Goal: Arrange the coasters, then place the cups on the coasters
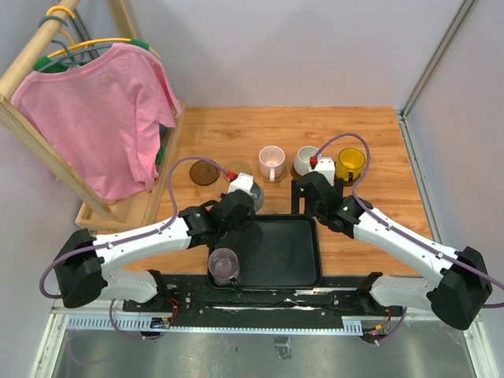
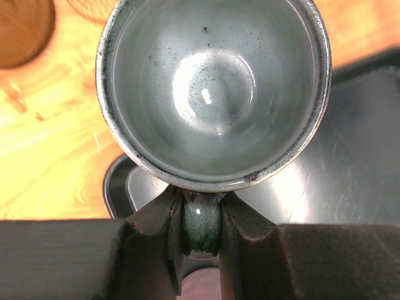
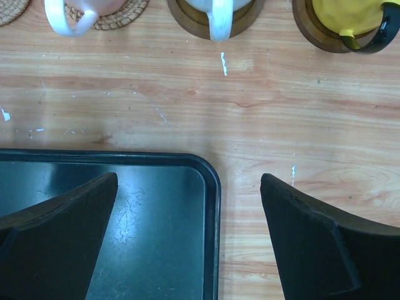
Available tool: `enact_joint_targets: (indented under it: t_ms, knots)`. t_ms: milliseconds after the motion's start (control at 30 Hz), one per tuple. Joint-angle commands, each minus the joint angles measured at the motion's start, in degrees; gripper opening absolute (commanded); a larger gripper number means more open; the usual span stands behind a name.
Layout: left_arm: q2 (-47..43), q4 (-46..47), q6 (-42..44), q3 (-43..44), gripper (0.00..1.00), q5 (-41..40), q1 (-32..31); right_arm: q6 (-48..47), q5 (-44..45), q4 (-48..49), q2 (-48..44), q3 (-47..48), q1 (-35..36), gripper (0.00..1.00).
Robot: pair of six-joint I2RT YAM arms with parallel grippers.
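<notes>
Tray [image 1: 287, 256] centre-near on counter [image 1: 378, 142]; one cup [image 1: 224, 264] in its near-left corner, second cup [image 2: 212, 94] in left tool [image 2: 201, 215] over its far-left corner. Behind tray, left to right: two bare coasters [image 1: 205, 172], three cups [image 1: 272, 161], each on a coaster [image 3: 181, 22].

White arms [image 1: 134, 248], black joints [image 1: 209, 220], purple cables [image 1: 172, 185], matte black claw fingers [image 3: 56, 237]

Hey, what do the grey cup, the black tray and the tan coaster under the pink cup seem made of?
The grey cup looks like glazed ceramic: glossy, with dark speckles. The tray could be plastic or coated metal: smooth black, faintly scuffed sheen. The tan coaster seems woven plant fibre: matte, braided strands.
</notes>
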Motion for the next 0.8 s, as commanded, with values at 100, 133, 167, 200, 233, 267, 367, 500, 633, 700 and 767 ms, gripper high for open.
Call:
enact_joint_targets:
  t_ms: [100, 133, 167, 200, 233, 267, 367, 500, 633, 700, 767]
  knots:
    - [10.64, -0.45, -4.84, 15.21, 0.01, -18.91, 0.52, 1.38, 3.89, -0.1, -0.94, -2.23, 0.15, 0.98]
    - [12.77, -2.12, -5.69, 17.41, 0.01, -20.3, 1.27, 1.41, 4.19, -0.67, -0.83, -2.22, 0.07, 0.98]
    - [14.67, -3.14, -6.53, 19.35, 0.0, -21.17, 2.16, 1.42, 4.46, -1.15, -0.78, -2.18, 0.03, 0.98]
    - [16.42, -3.59, -7.27, 20.97, 0.0, -21.45, 3.31, 1.37, 4.76, -1.53, -0.89, -2.34, -0.08, 0.98]
    - [17.94, -3.97, -7.78, 22.19, 0.01, -21.18, 4.51, 1.15, 5.07, -1.86, -1.06, -2.41, -0.16, 0.98]
    - [19.34, -4.44, -8.5, 23.27, 0.0, -20.77, 5.88, 0.89, 5.32, -2.12, -1.38, -2.56, -0.18, 0.98]
    - [21.91, -5.39, -11.23, 25.19, 0.01, -18.38, 10.2, 0.19, 5.59, -2.49, -2.91, -2.94, -0.76, 0.98]
    - [22.5, -3.89, -12.85, 24.84, 0.01, -14.37, 15.38, -0.68, 5.52, -2.53, -4.55, -3.37, -1.36, 0.98]
    - [24.19, -3.29, -10.96, 26.66, 0.0, -10.73, 19.06, -1.04, 5.39, -2.56, -4.53, -2.99, -1.77, 0.98]
    - [26.17, -3.84, -9.41, 28.68, 0.01, -9.0, 20.5, -1.18, 5.11, -2.5, -3.99, -2.64, -1.88, 0.98]
    - [27.97, -4.64, -7.98, 30.98, 0.01, -7.13, 21.84, -1.08, 4.76, -2.52, -3.41, -2.11, -1.9, 0.98]
